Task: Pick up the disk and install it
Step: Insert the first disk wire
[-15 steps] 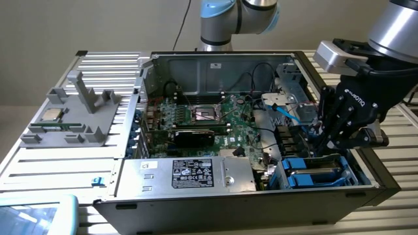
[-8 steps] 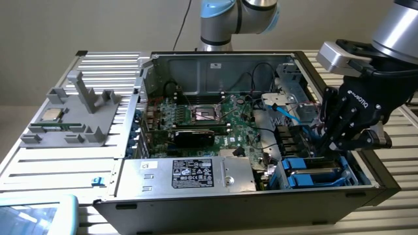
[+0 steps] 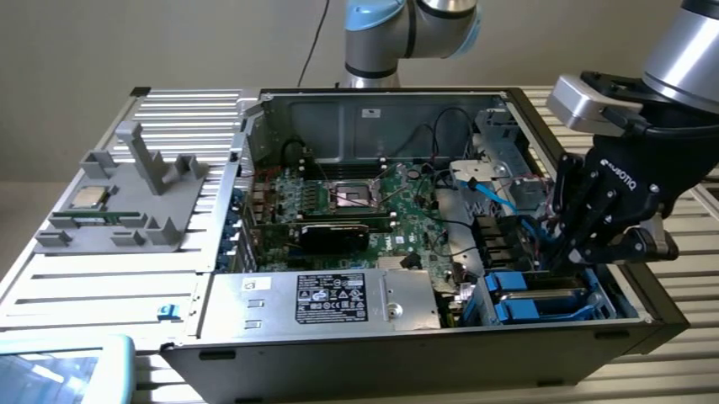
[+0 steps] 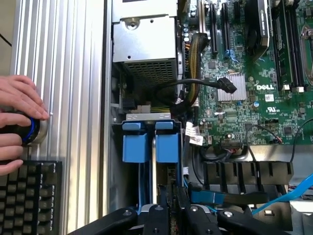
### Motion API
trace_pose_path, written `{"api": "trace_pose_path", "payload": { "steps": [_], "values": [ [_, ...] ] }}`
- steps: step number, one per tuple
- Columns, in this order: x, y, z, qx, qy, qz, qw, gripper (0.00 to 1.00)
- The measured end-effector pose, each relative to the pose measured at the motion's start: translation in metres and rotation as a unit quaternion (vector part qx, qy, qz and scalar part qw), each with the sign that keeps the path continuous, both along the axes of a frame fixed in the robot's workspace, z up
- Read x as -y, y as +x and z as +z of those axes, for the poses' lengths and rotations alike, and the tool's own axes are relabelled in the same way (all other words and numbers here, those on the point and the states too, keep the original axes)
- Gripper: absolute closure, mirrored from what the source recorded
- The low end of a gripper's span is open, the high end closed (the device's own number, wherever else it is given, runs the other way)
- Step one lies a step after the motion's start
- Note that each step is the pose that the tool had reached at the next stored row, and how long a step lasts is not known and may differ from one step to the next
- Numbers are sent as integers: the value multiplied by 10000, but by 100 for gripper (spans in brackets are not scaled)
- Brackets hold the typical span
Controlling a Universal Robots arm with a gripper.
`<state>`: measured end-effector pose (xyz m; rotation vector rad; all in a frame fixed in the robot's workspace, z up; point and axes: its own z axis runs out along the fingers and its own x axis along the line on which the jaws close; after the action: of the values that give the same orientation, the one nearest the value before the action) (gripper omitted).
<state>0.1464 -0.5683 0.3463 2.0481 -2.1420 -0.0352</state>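
The disk [image 4: 154, 171] stands on edge in the drive bay at the corner of the open computer case [image 3: 371, 109]. Its thin silver side runs between two bright blue carrier tabs [image 4: 135, 142]. In the exterior view its blue carrier [image 3: 537, 296] sits low in the bay at the right. My black gripper [image 3: 567, 257] reaches down into that bay from above. Its fingers [image 4: 183, 208] stand close together over the disk's near end, shut beside it.
A person's hand [image 4: 19, 117] rests on a blue-ringed knob beside a black keyboard [image 4: 29, 196]. Inside the case lie the green motherboard [image 3: 359, 202], loose black cables [image 4: 195, 83] and a silver box with a black label [image 3: 326, 299]. A grey fixture [image 3: 124, 202] stands on the slatted table.
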Motion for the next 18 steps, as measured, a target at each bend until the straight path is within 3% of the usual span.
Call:
{"api": "trace_pose_path", "payload": {
  "steps": [5, 10, 15, 18],
  "values": [
    [20, -12, -14, 0, 11, -1, 10000, 83],
    [21, -24, -27, -7, 61, 1, 10000, 83],
    [20, -25, -47, -10, 62, 0, 10000, 83],
    [-4, -31, -58, -10, 60, -1, 10000, 83]
  ]
}}
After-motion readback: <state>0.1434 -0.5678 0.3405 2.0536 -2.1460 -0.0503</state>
